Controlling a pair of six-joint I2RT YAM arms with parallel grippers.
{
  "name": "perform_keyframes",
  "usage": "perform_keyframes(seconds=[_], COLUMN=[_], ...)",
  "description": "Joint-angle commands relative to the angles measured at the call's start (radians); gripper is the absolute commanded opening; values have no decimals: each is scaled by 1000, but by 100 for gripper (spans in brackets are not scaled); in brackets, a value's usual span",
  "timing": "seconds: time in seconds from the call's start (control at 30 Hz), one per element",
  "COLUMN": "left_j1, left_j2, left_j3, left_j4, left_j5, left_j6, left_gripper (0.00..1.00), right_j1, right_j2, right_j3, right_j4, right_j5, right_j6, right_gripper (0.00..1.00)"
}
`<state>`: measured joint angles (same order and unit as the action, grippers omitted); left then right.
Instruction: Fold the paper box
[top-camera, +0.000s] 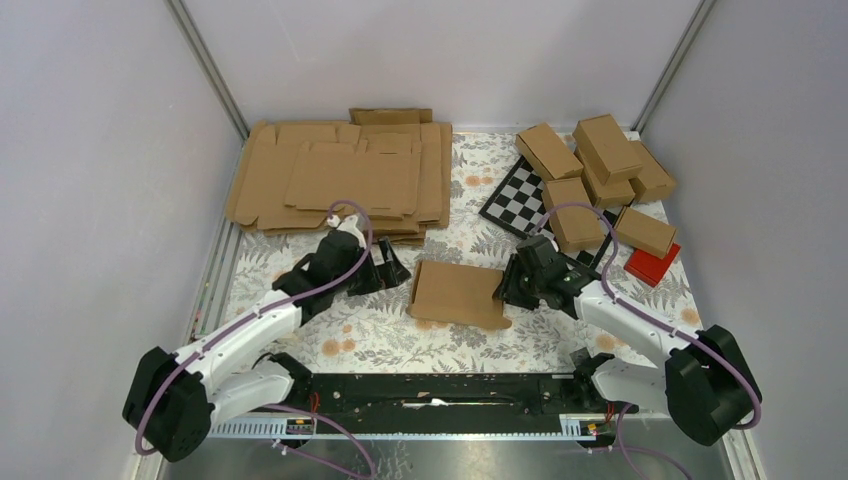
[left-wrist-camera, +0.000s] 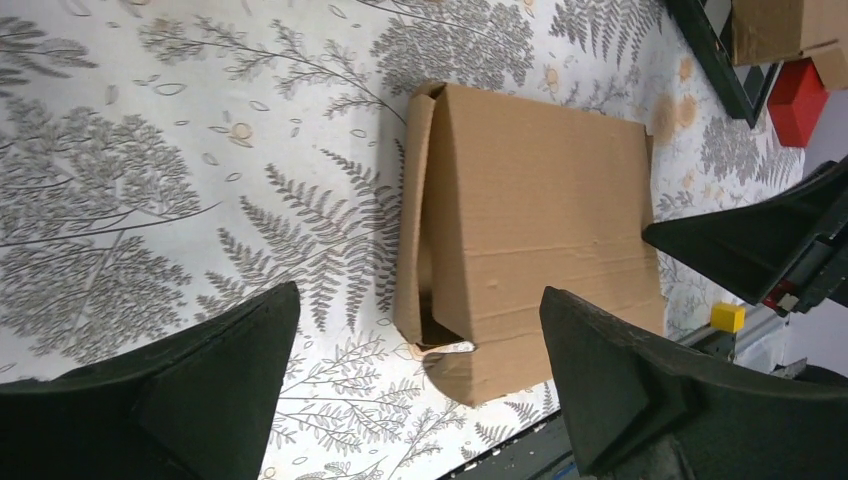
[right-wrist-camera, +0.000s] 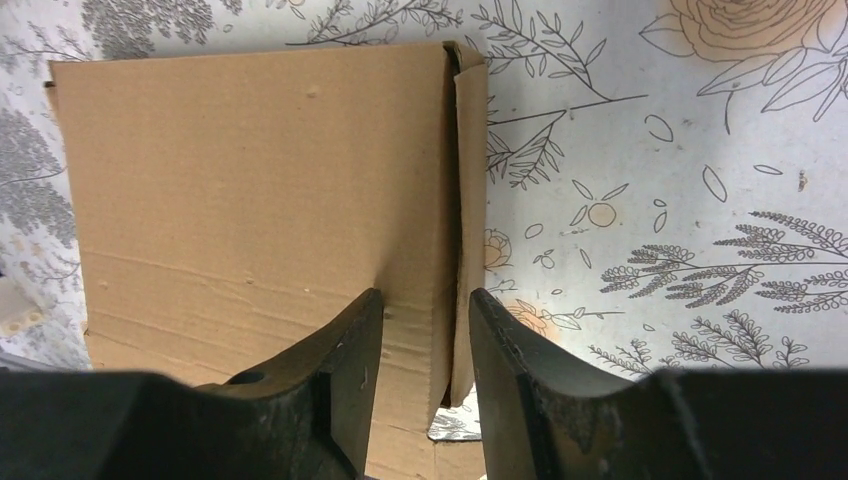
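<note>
The paper box (top-camera: 458, 293) lies flat on the flowered cloth between my two arms, a brown cardboard piece partly folded, with a side flap turned up at each end. My left gripper (top-camera: 393, 268) is open just left of it; in the left wrist view the fingers (left-wrist-camera: 230, 350) stand wide apart and the box (left-wrist-camera: 540, 220) lies ahead of them, untouched. My right gripper (top-camera: 503, 287) is at the box's right end. In the right wrist view this gripper (right-wrist-camera: 425, 300) has its jaws drawn close on either side of the upturned side flap (right-wrist-camera: 468, 200) of the box (right-wrist-camera: 250, 180).
A thick pile of flat cardboard blanks (top-camera: 340, 178) lies at the back left. Several finished brown cartons (top-camera: 605, 170) stand at the back right on a checkerboard (top-camera: 515, 198), with a red box (top-camera: 652, 266) beside them. A black rail (top-camera: 440, 388) runs along the near edge.
</note>
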<state>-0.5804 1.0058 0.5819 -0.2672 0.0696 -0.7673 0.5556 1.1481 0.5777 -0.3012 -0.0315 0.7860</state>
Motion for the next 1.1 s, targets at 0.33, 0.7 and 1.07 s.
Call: perform_keyframes(seconds=[0.33,0.7,1.07], left_j1=[-45,-65,-68], left_j2=[198,180,175], left_j3=[64,-3,0], left_j4=[155,263,263], left_j5=[34,62,110], left_j6=[67,84,115], left_gripper=[98,97,99], right_j1=[69,69,70], right_j2=[46,2,-106], right_j3=[-43,-60,-49], right_j4=[1,47,63], right_j5=[160,131,76], right_j6=[2,-45,-116], right_gripper=[47,81,100])
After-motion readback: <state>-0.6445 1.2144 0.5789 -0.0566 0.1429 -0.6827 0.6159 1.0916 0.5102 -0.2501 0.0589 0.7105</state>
